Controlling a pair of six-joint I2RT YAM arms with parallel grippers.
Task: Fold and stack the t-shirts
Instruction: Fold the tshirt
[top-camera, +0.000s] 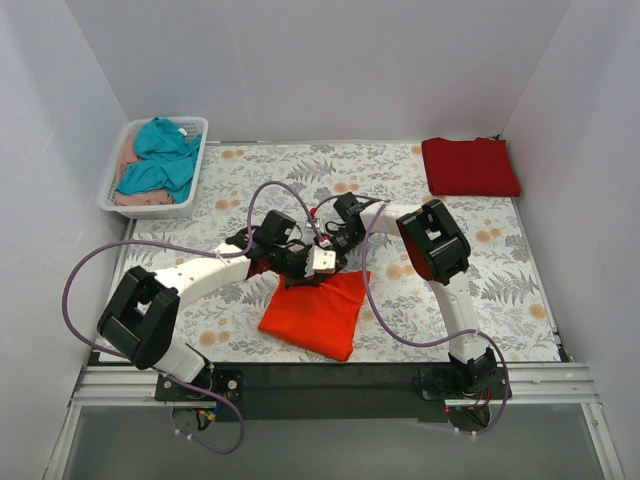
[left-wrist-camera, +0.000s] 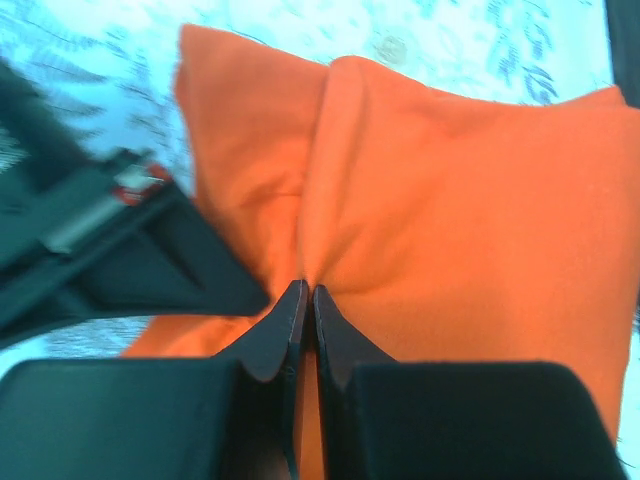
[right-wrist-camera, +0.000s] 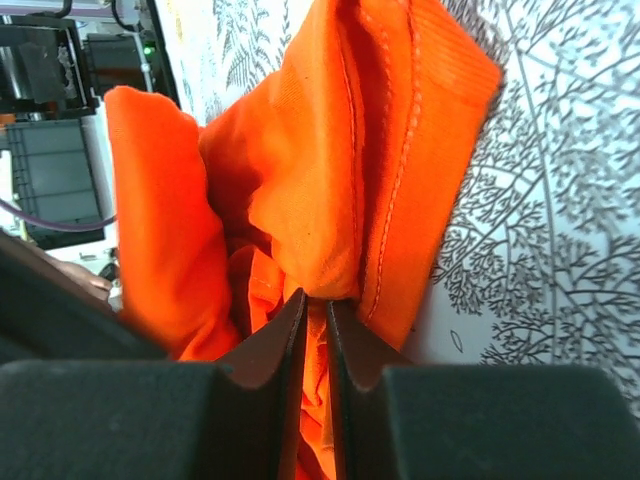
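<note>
My left gripper and right gripper both pinch the orange shirt at mid-table.
The left gripper is squeezed tight on a pucker of cloth; the right gripper, just beside it, is nearly closed on a bunched, stitched hem at the shirt's far edge. The shirt's near corner comes close to the table's near edge, with bare surface to its left and right. The dark red shirt lies folded in the far right corner, well apart.

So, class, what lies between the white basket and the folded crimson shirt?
Only bare floral tablecloth separates the basket from the crimson shirt; the top view shows it.
</note>
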